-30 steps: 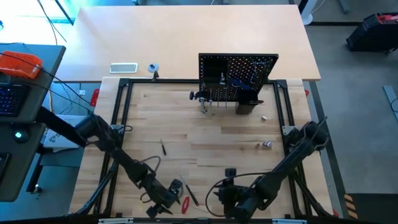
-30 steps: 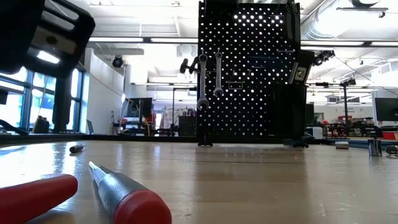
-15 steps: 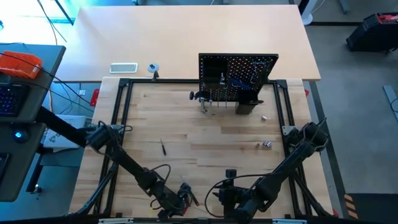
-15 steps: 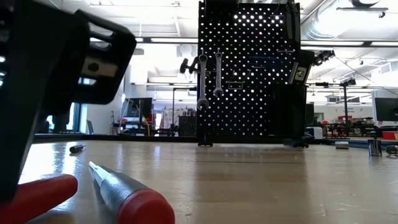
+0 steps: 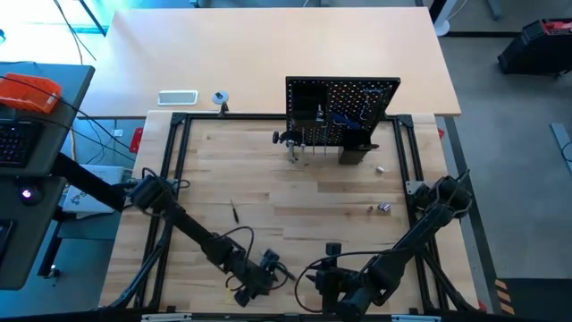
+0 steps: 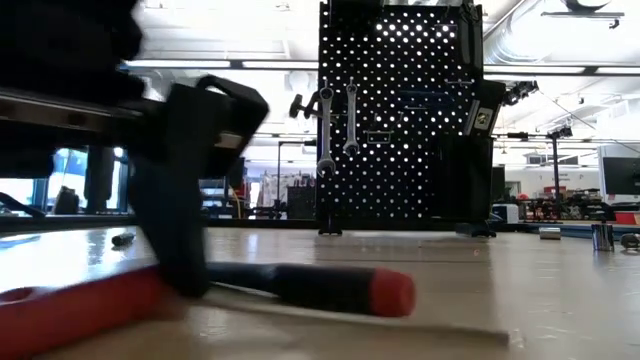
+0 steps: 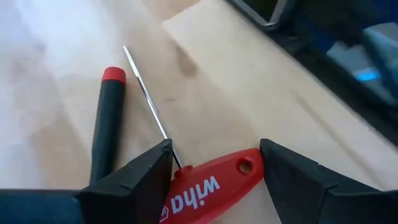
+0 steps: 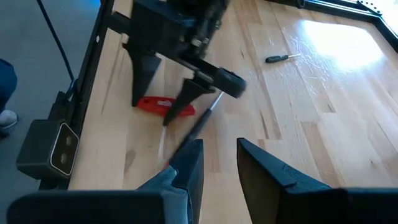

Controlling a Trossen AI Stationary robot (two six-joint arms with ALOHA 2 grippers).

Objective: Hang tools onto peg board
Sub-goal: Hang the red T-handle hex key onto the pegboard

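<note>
Wooden table [image 5: 304, 206] | left tool [image 7: 214, 165] open, straddling red-handled hex key [image 7: 208, 186] | black-handled screwdriver [image 7: 106, 124] beside

A big light wood table [image 5: 268, 54] stands behind, gray floor [image 5: 509, 98] beside it, bright ceiling lights [image 6: 250, 65] above.

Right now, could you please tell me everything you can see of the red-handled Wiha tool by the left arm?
The red-handled tool has a flat, glossy, plastic-looking red grip with white "wiha" lettering and a small hole near one end. A thin bare metal shaft runs from it across the wooden table. It lies flat between the open fingers of the left pincer. A black screwdriver with a red cap lies beside it.
</note>
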